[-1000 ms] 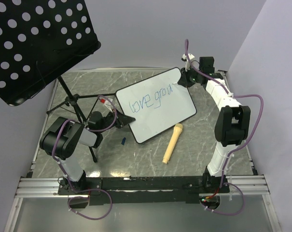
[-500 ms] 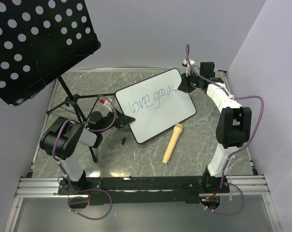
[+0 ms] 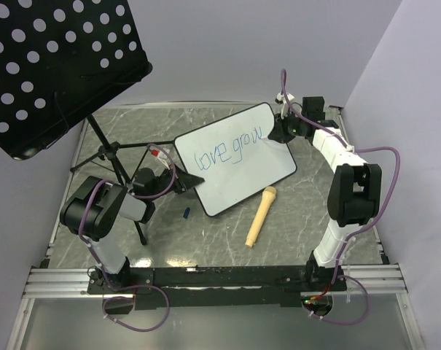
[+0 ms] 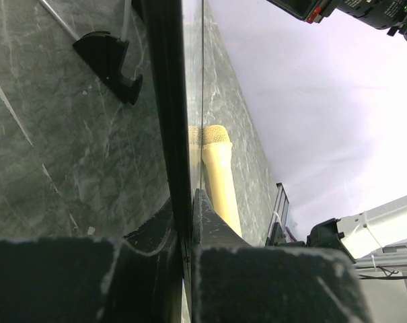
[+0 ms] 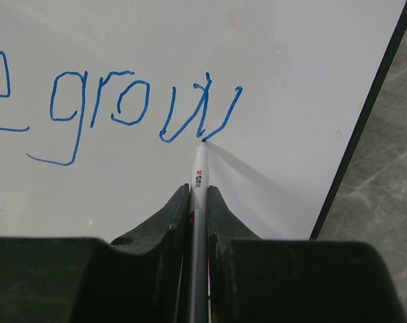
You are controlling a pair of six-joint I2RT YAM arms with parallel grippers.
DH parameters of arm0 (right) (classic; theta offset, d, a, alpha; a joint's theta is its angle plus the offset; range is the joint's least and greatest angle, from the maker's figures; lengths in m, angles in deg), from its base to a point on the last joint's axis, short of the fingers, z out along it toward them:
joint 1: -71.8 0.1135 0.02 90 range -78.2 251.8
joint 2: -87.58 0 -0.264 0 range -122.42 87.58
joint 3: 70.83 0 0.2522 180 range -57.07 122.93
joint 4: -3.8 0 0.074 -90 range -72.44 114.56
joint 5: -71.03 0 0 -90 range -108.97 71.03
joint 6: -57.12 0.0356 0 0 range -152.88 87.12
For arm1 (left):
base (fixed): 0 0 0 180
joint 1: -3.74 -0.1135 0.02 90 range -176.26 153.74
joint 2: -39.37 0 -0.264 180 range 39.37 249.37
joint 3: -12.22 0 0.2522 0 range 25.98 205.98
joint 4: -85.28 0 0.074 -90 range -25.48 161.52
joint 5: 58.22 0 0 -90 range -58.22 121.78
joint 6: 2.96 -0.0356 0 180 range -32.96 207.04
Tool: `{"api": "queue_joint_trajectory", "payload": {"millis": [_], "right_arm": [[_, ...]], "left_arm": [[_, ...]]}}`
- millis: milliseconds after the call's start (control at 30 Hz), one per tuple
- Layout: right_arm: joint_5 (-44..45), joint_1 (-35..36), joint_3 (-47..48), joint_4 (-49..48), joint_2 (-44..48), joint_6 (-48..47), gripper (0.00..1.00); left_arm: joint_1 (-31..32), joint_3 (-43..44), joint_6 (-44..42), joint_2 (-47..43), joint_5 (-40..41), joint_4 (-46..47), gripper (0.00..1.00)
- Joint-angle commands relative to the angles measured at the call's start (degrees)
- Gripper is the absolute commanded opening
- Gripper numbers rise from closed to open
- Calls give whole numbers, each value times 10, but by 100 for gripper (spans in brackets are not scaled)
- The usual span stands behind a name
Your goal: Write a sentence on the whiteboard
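pinching the marker [image 5: 200, 171], the right gripper [image 5: 198, 192] has its tip on the tilted whiteboard [image 3: 249, 179], at "grow" in the unfinished sentence [image 3: 229, 150]. the left gripper [image 4: 188, 202] clamps the board's rim; pushing hard could shift it, skewing letters.

Pinched tight betw. dark fingers of right gripper [image 5: 198, 200]: thin white marker [image 5: 200, 171] w/ red & black print, pointing up-frame. Tip touching whiteboard [image 5: 270, 40] at foot of last blue stroke. Legible of the sentence [image 5: 94, 101]: "e grow", thin blue handwriting. Black rim along whiteboard's right edge; beyond it, grey marbled table [image 5: 388, 182].
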Motion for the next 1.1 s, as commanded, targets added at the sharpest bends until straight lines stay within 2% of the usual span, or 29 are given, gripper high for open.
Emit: {"api": "queue_joint_trajectory", "payload": {"millis": [0,533,800,1067], "right_arm": [[-15,5,2,-3,29,0,0],[-17,7,52,3,1,22,0],[-21,-5,49,-6,42,24,0],[-8,-23,44,-19,33,24,0]], "left_arm": [[5,14,-48,-8,-45,140,1],[4,10,-49,-9,-45,141,1],[1,10,-49,-8,-42,140,1],[0,10,-45,-6,-45,148,1]]}}
